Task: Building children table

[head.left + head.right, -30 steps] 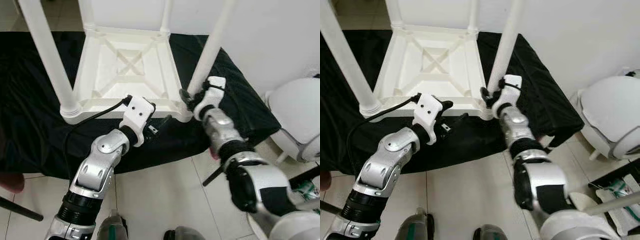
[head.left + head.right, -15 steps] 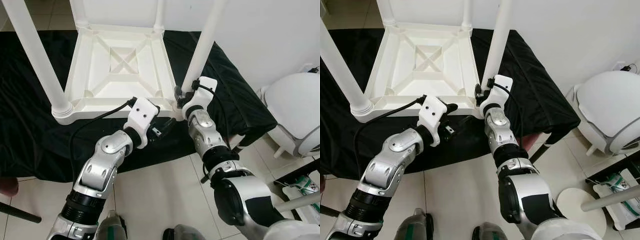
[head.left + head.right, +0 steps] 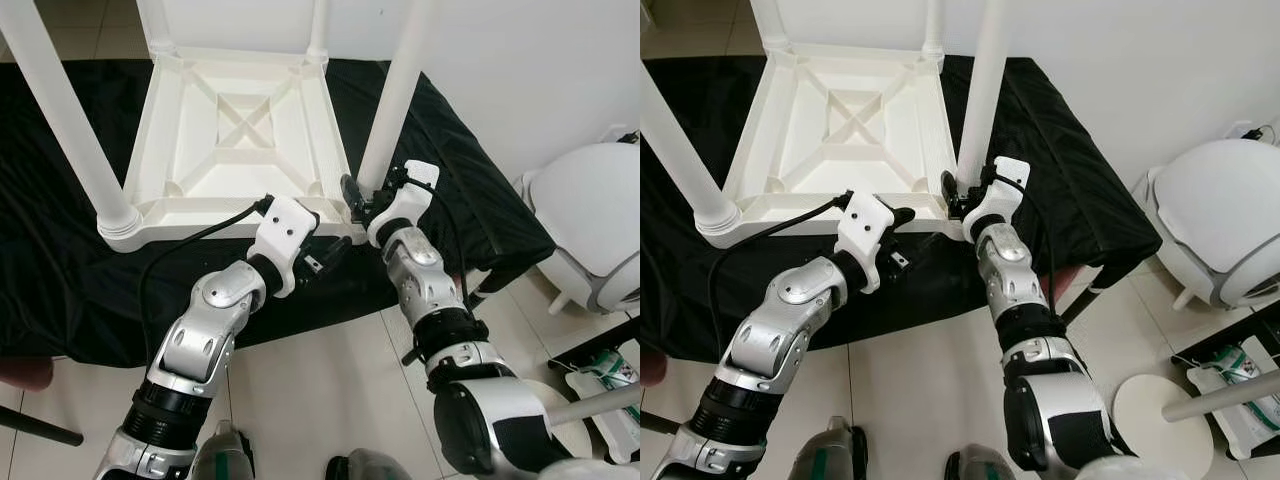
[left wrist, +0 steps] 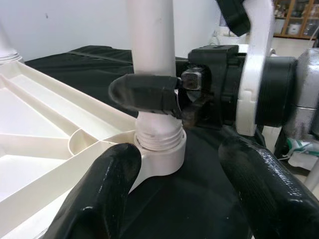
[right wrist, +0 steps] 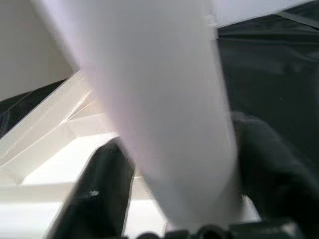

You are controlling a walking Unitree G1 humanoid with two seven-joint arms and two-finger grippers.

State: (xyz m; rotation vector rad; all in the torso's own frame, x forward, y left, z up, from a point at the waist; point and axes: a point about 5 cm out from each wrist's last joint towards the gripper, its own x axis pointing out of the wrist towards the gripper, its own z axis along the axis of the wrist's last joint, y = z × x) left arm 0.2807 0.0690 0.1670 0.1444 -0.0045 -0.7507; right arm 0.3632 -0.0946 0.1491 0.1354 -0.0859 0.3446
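While the upturned white plastic children's table [image 3: 240, 140] is lying on a black cloth [image 3: 460, 190] over a low surface, its near right round white leg [image 3: 392, 100] is standing in its corner socket. The right gripper [image 3: 358, 196] is pinching that leg just above the socket. The left gripper [image 3: 322, 252] is hovering near the same corner, fingers [image 4: 259, 184] spread, apparently touching nothing. A white rounded appliance [image 3: 590, 215] is standing on the tiled floor [image 3: 320, 390] nearby.

Little white plastic table [image 3: 240, 130], flipped upside down on the black cloth

Ribbed underside faces up with an X brace, four round legs sticking up, near-right leg [image 3: 392, 100] seated in its corner socket.
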